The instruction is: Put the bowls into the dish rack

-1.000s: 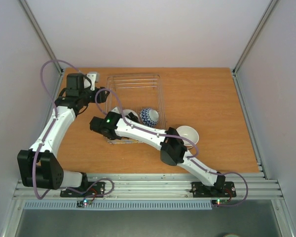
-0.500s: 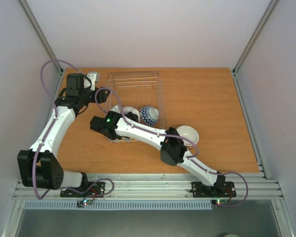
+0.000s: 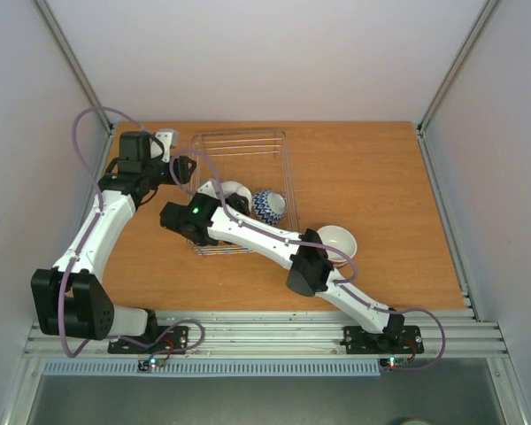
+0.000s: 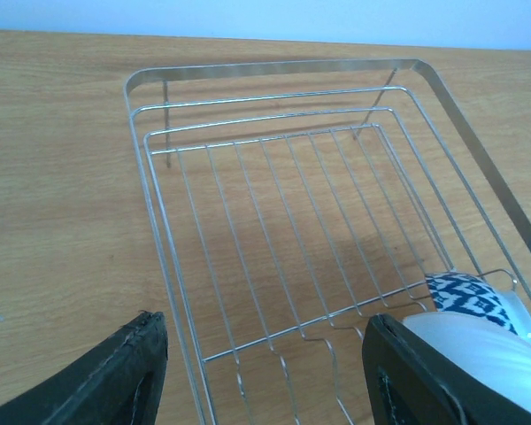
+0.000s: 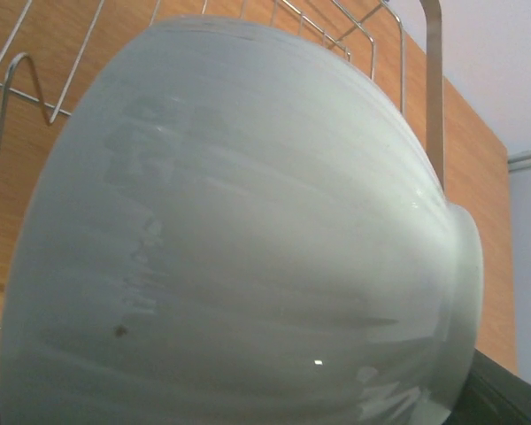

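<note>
Counted one patterned bowl [image 3: 267, 207] already inside the dish rack [image 3: 248, 142], against its right side. Found the right claw [image 3: 225, 198] closed round a pale bowl [image 3: 236, 189] over the rack's near half, not yet set down. Noted a white bowl [image 3: 336, 239] waiting on the worktop [image 3: 380, 177], right of the rack. Saw the left claw [image 3: 179, 166] half open and empty at the rack's left rim; judged the rack's bare far half roomy enough for placing
</note>
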